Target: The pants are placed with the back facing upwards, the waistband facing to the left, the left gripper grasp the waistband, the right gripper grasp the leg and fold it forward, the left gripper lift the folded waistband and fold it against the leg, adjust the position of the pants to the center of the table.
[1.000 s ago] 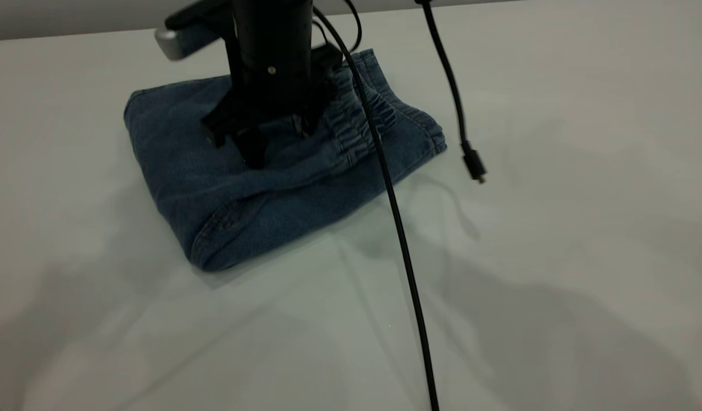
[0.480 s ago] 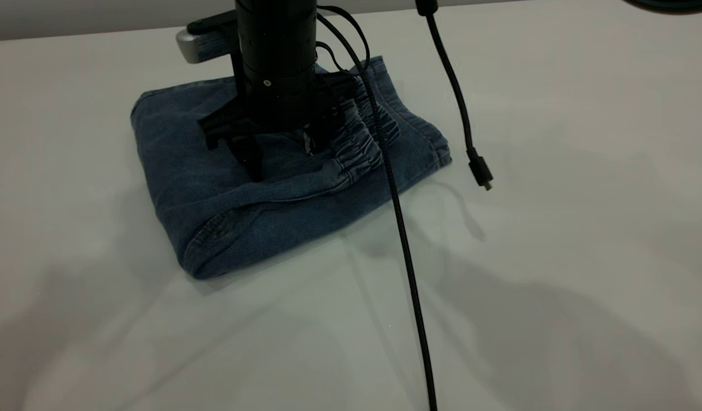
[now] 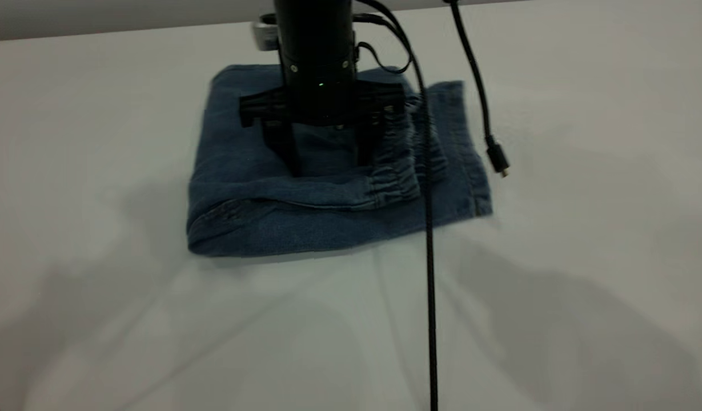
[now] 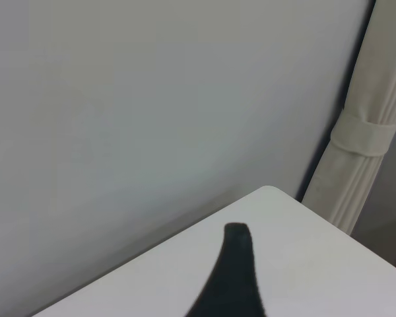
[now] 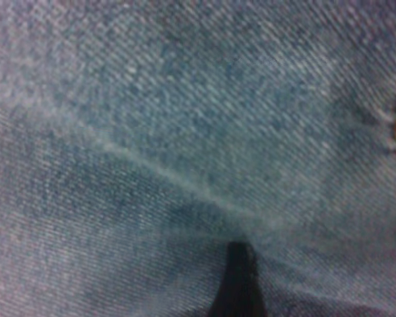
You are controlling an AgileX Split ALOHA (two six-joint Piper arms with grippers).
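Exterior view: the folded pants (image 3: 328,194) lie toward the far middle of the table (image 3: 556,285), waistband (image 3: 396,182) turned onto the leg. The right gripper (image 3: 325,151) stands on top with its jaws wide, tips pressed into denim and gripping nothing. We judge that sliding from here may rumple or open the fold. A hanging cable (image 3: 429,285) may snag.

Left wrist view: the left gripper (image 4: 234,264) is away at the table's corner; we cannot tell its state.

Right wrist view: only denim, tight against the camera.

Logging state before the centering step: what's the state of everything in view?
pants: folded, lying on table.
waistband: folded over, on top.
right hand: open, pressed on pants.
left hand: away from pants, by table corner.
cable plug: hanging free, unconnected.
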